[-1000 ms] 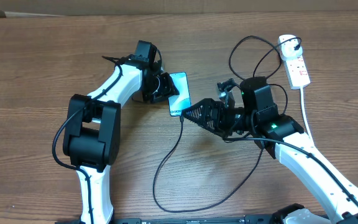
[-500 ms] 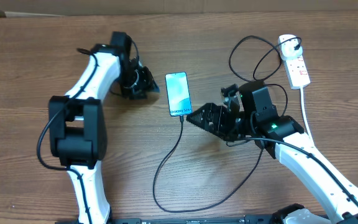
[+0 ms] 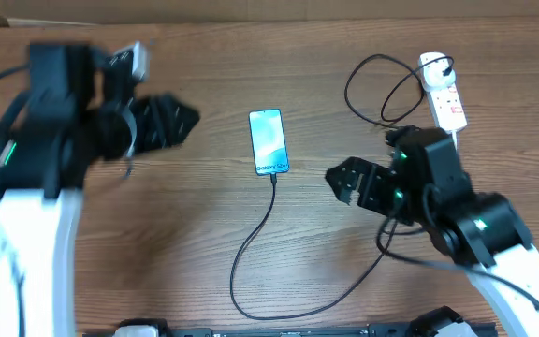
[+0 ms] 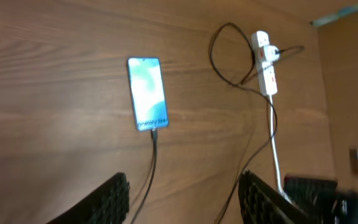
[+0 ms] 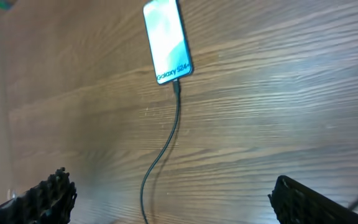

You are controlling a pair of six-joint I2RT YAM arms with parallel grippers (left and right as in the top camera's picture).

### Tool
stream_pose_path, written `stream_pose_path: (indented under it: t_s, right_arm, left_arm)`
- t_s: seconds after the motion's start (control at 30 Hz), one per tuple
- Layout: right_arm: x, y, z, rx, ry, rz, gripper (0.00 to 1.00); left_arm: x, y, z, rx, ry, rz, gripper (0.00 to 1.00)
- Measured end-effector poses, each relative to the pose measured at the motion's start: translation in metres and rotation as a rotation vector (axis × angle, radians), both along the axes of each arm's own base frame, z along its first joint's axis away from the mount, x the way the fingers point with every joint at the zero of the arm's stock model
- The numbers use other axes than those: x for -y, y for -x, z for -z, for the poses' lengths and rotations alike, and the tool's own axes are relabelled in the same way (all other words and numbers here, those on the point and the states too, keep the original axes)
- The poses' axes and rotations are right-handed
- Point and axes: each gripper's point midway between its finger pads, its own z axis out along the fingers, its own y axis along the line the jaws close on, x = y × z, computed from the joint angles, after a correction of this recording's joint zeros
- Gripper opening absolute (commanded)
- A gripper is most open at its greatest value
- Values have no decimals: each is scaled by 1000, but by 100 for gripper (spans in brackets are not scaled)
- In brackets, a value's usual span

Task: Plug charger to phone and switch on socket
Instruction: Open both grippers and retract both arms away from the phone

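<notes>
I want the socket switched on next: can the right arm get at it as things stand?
Probably yes. The socket lies uncovered just beyond the right gripper, whose jaws stand open and empty. Only the charger loops beside it; the arm would likely have to turn round.

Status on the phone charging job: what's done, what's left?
Done, by the look of it: the tip of the charger meets the bottom edge of the phone, and its plug sits in the socket. In hand: nothing. The left fingers and right fingers are spread open, empty and apart from the phone. Left: switching the socket on. Its switch position is too small to read.
</notes>
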Motion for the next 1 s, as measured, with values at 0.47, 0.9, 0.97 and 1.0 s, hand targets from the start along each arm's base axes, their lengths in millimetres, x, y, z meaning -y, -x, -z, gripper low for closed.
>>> stream_pose_path:
  t_s: [0.47, 0.9, 0.97, 1.0]
  right_arm:
    - [33, 16, -18, 95, 92, 78, 100]
    - [143, -83, -73, -1, 320, 352, 100]
    - [180, -108, -72, 3, 339, 451, 100]
    - [200, -120, -67, -2, 342, 495, 100]
  left_arm:
    - [-22, 167, -8, 244, -79, -94, 100]
    - [-24, 181, 29, 187, -77, -113, 99]
    - [-24, 182, 31, 179, -78, -113, 100]
    - [-24, 182, 32, 174, -78, -113, 99]
